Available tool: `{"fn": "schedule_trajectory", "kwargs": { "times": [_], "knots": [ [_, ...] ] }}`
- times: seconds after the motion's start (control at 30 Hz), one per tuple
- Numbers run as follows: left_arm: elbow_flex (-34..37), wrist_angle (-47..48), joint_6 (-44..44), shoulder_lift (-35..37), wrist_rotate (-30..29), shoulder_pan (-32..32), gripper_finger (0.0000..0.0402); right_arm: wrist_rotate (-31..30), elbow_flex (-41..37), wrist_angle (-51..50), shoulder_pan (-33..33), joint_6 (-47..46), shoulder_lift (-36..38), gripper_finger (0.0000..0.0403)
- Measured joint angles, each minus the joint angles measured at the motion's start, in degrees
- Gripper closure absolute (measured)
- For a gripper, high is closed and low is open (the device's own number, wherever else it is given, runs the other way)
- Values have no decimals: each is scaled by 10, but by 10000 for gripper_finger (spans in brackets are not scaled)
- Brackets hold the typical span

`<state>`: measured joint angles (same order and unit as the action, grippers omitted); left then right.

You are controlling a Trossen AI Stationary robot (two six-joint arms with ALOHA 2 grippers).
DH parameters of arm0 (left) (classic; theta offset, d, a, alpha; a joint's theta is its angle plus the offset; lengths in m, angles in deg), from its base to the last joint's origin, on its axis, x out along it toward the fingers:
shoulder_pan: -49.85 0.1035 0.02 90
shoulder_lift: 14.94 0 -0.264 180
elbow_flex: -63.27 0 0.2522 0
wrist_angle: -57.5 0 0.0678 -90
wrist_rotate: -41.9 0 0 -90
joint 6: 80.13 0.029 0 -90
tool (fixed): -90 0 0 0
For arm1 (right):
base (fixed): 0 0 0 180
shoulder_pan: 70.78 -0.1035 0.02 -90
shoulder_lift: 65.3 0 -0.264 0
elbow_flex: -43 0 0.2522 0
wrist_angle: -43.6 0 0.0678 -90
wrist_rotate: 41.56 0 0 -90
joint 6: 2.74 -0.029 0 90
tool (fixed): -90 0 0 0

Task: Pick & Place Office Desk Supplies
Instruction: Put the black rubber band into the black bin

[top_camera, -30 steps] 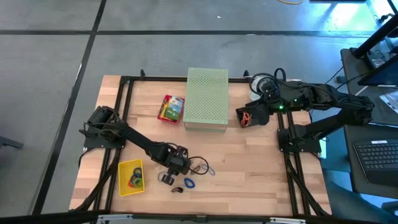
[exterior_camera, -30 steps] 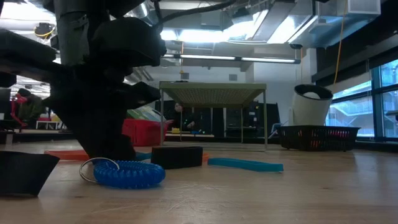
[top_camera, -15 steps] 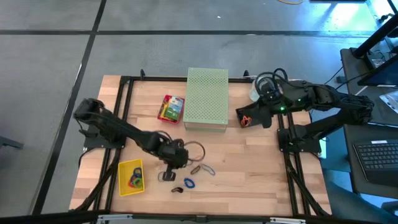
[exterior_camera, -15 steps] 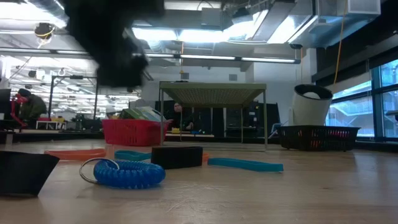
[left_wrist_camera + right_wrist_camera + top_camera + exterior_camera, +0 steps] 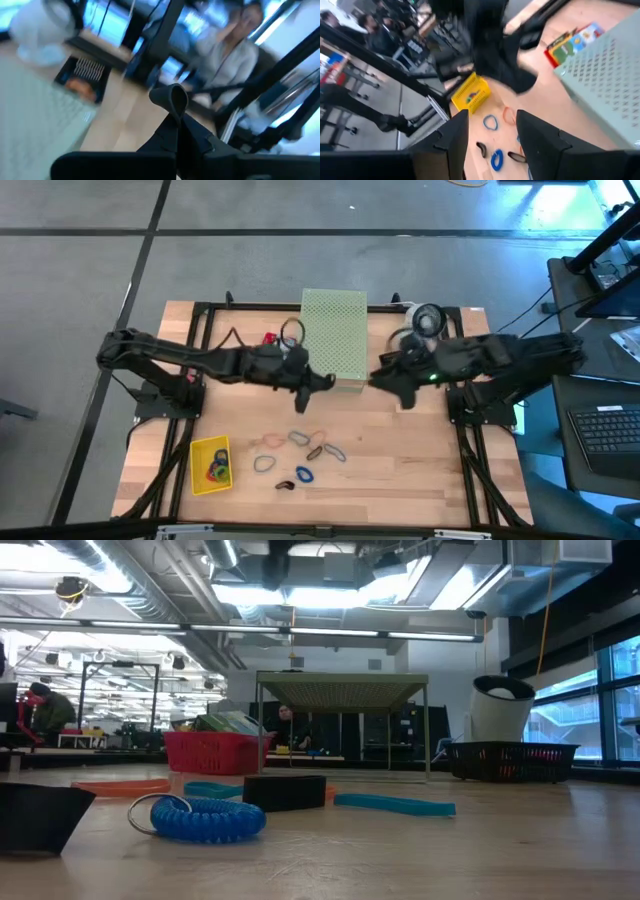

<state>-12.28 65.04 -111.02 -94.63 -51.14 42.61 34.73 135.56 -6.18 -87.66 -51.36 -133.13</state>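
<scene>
Task progress, judged from how things lie now: partly done.

1. Yellow bin (image 5: 210,465), near left corner of the bench (image 5: 400,470). Holds several coloured rubber-band loops (image 5: 217,470); these count as placed.
2. Loose supplies, bench centre-front, just right of the bin: pale and orange loops (image 5: 268,440), a blue loop (image 5: 263,463), a dark clip (image 5: 283,484), a blue coil (image 5: 304,475), and further loops (image 5: 322,451). All lie flat on the wood, apart from the bin; all are left to do.
3. Yellow-and-green card box (image 5: 570,42), far side, beside the pale green perforated box (image 5: 333,335); largely hidden under the left arm in the high view. Not yet moved.
4. Left gripper (image 5: 318,383), raised over mid-bench at the near edge of the perforated box; jaws pressed together, and a thin dark loop is held between them.
5. Right gripper (image 5: 380,377), just right of that same box edge, facing the left one; jaws spread, with nothing visible between them in the right wrist view.

Surface: pale wooden plank bench inside a black frame.

Room: grey floor with dark seams around the bench. The low view shows an open hall with ceiling lights, a red basket (image 5: 213,752), a black basket (image 5: 510,760) and seated people far behind.
</scene>
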Motion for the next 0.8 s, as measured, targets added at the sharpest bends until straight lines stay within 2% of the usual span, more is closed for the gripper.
{"fn": "schedule_trajectory", "kwargs": {
  "times": [0.13, 0.43, 0.8],
  "knots": [
    [0, -34, 0, -2, 27, 11, 398, -2, 0, 5, -2, 2, -40, 234],
    [0, -34, 0, -4, 37, 9, 399, 11, 0, 71, 12, 9, -106, 232],
    [0, -44, 6, -4, 51, -9, 399, 20, 0, 98, 52, -8, -125, 174]
  ]
}}
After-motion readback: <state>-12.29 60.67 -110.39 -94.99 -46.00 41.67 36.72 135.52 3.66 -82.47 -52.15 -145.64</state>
